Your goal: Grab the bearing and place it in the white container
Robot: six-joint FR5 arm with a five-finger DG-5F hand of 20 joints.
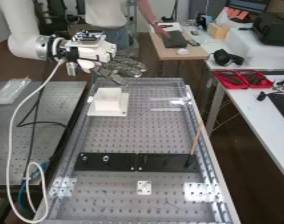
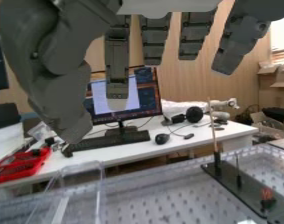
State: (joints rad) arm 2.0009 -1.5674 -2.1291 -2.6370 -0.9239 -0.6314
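Loosely, the hand point(image 1: 119, 66) hangs near the white container point(image 1: 108, 101), fingers apart.
Bench rail point(image 1: 77, 121) runs beside that container; contents unclear.

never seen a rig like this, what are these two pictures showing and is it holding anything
The machine is a white robot arm ending in a dark grey hand. The high view looks down along the bench from its near end. The wrist view comes from a camera on the arm's wrist, looking past the hand's fingers to a desk with a monitor.

On the bench's hole-dotted top, the white container sits towards the far end. Nearer lies a black strip with two small round pieces on it; one may be the bearing, though I can't be sure. A thin stick stands at one end.

The hand is open and holds nothing.
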